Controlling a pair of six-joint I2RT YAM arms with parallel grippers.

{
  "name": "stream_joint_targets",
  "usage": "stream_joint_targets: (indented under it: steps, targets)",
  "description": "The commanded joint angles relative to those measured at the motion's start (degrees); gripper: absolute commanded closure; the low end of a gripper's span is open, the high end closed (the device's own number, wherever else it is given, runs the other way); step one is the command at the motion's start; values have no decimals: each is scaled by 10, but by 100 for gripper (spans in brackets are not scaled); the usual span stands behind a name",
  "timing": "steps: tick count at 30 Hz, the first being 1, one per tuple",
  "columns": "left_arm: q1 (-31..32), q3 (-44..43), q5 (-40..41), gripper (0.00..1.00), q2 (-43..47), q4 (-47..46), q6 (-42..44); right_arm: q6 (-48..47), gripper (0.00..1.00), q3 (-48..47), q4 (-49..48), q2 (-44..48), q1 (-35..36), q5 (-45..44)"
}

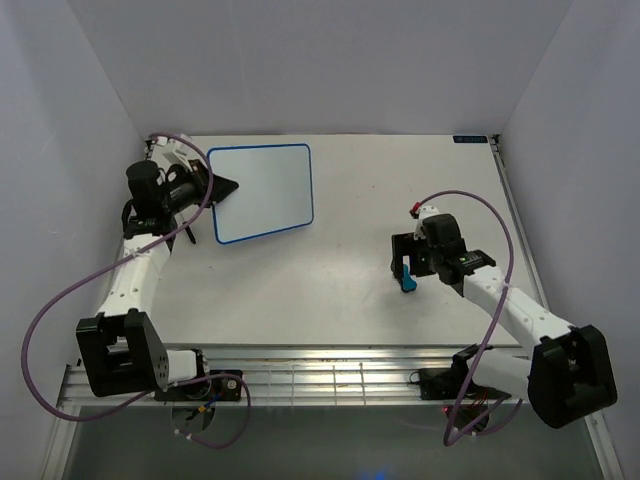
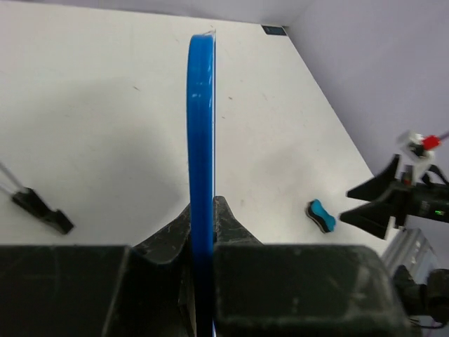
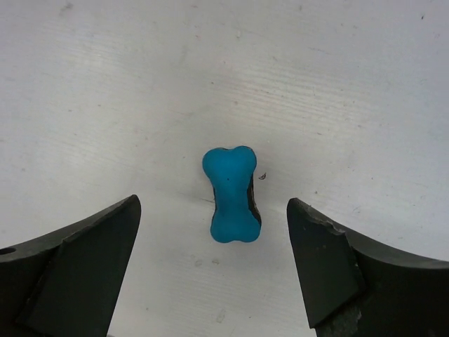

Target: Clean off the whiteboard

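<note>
The whiteboard [image 1: 262, 192] is white with a thin blue frame and shows no marks in the top view. My left gripper [image 1: 224, 186] is shut on the middle of its left edge. In the left wrist view the board is edge-on as a blue strip [image 2: 200, 119], clamped in my left gripper [image 2: 202, 208]. The small blue bow-shaped eraser [image 1: 408, 284] lies on the table at the right. My right gripper [image 1: 404, 266] hovers open just above it. In the right wrist view the eraser [image 3: 232, 194] lies between the spread fingers of my right gripper [image 3: 212, 205], untouched.
A black-tipped wire stand [image 2: 42, 210] lies on the table left of the board, below my left gripper in the top view [image 1: 190, 232]. The eraser [image 2: 321, 215] and right gripper [image 2: 382, 200] also show in the left wrist view. A metal rail [image 1: 330, 380] runs along the near edge.
</note>
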State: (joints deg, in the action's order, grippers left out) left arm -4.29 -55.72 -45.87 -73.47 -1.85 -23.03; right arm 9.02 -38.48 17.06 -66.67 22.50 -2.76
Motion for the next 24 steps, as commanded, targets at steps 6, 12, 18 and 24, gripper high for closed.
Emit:
stream_joint_targets:
  steps: [6, 12, 18, 24]
  targets:
    - [-93, -61, -147, 100, -26, -127, 98, 10, 10, 30, -31, 131, -1, 71]
    - [-111, -56, -146, 100, -43, -168, 72, 7, 10, 38, -43, 132, -1, 125]
    - [-144, -103, -144, 100, -63, -194, 54, 9, 10, 47, -62, 143, -1, 153]
    - [-180, -105, -185, 100, -115, -288, 21, 12, 10, 59, -78, 153, 3, 166]
